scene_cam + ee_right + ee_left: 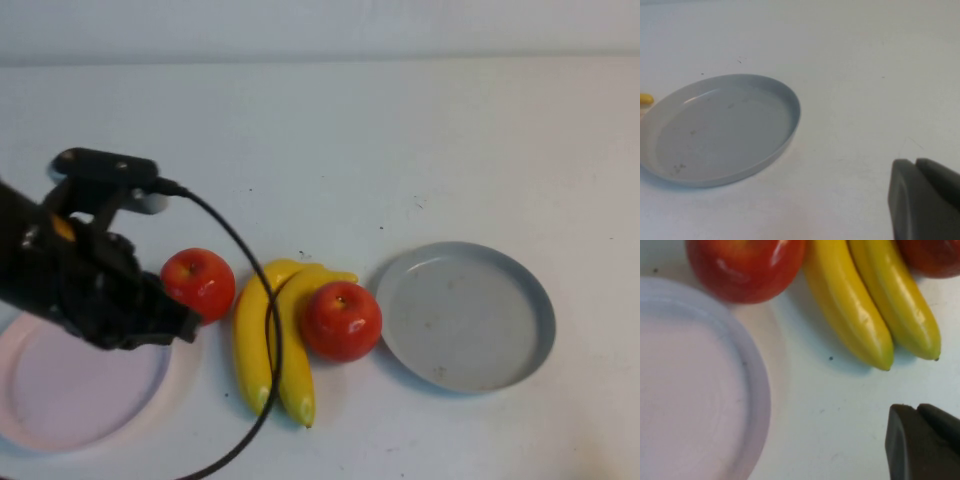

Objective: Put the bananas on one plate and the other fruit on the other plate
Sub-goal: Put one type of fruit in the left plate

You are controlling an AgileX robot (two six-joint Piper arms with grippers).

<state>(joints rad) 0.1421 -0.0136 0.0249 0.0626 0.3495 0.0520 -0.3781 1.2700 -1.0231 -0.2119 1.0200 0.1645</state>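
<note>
Two yellow bananas [272, 338] lie side by side mid-table between two red apples, one to their left [198, 282] and one to their right [342, 320]. A pink plate [40, 425] sits at the front left and a grey plate [465, 315] to the right. My left gripper [178, 325] is shut and empty, high above the pink plate's rim, beside the left apple. In the left wrist view the gripper [917, 407] is over bare table near the bananas [865, 315], apple [745, 265] and pink plate [685, 390]. My right gripper [914, 161] is shut and empty, off to the side of the grey plate [720, 127].
A black cable [262, 340] from my left arm loops through the air, crossing the high view of the bananas. White table surface lies open behind the fruit and around the grey plate.
</note>
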